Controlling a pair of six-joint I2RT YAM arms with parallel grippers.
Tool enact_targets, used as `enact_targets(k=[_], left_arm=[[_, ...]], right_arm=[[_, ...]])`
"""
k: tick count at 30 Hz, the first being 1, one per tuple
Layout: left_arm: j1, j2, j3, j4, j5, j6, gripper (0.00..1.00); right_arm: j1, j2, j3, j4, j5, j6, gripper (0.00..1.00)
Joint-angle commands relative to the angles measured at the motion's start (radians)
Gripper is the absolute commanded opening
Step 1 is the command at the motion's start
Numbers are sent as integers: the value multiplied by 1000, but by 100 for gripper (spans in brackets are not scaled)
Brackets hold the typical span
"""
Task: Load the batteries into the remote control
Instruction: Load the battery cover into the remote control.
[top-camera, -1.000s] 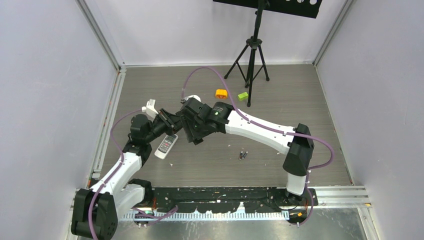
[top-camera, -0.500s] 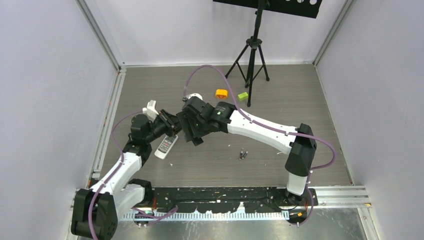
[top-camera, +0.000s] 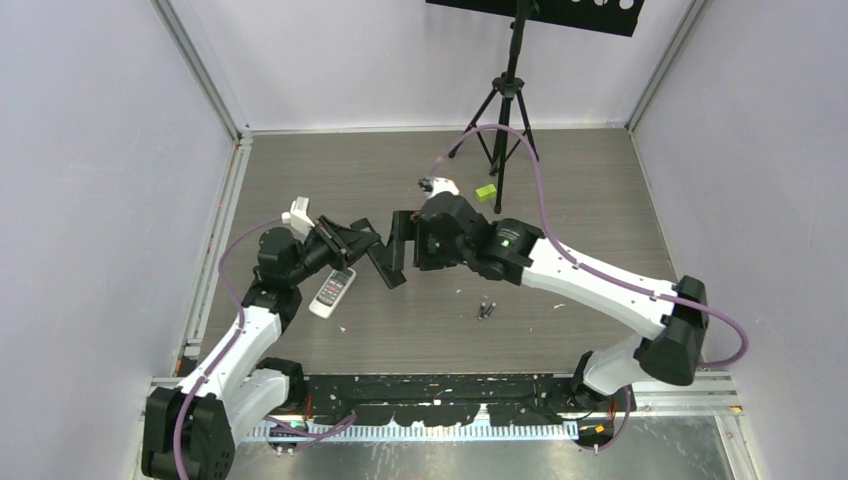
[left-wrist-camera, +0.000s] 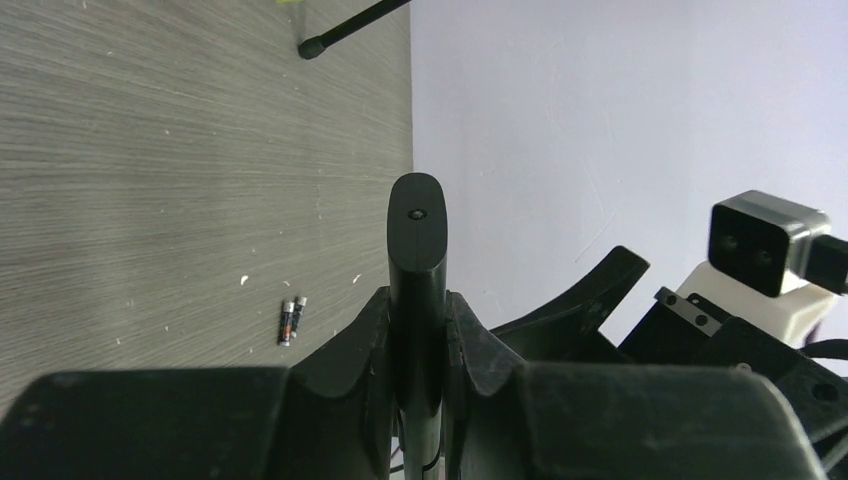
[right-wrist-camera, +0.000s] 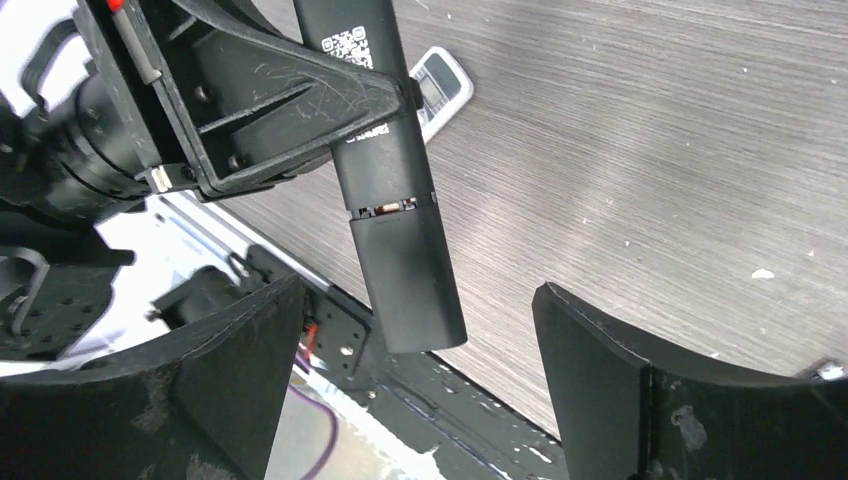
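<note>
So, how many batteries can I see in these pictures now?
2. Both batteries lie side by side on the table, near its middle. Others may be hidden inside the black remote that the left gripper holds.

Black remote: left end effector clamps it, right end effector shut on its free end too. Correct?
No. Right wrist view: the right end effector is open, its fingers clear of the black remote. The left end effector does clamp it.

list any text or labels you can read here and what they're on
No words are legible.
Black remote: a QR code sticker and tiny print, too small to read.
White remote: key markings blurred.
Batteries: labels too small.
</note>
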Motion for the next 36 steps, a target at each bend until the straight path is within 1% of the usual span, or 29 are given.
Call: enact_targets(k=[1,4,6,9,11,14,16,20,22,28,32,34,36], left_arm=[[-2,-36,73,7,-14,-21,0],[-2,-39,86,24,-24,-62,0],[-3,-37,91,58,-27,-99,0],[-2,-39,96,99,-24,-148,0],[-3,-47,103,101,-25,-172,0],[-2,-65,106,121,-37,-218,0],[-2,-74,107,147,-42,-253,0],[-2,-100,111,194,-52,-318,0],[-2,-111,115,203,-51,-338,0],[-2,-137,114,211,-14,-377,0],[-3,-151,104,222,28,-367,0],[-3,-155,99,223,63,-353,0],[-4,-157,96,225,106,-343,0]], right_arm=[[-3,-116,-108,171,61,169,89],[-3,-171,-226,275,97,269,87],[-3,-196,-287,351,89,319,87],[-2,-196,-323,417,64,354,85],[-2,-191,-339,444,53,380,81],[-3,-182,-383,498,44,437,72],[-2,-177,-418,539,43,483,64],[-3,-166,-487,665,25,561,52],[-2,-163,-515,720,18,585,48],[-2,-157,-546,836,4,600,44],[-8,-141,-529,881,-7,578,42],[-16,-124,-510,896,-13,562,38],[-31,-106,-504,933,-34,557,32]])
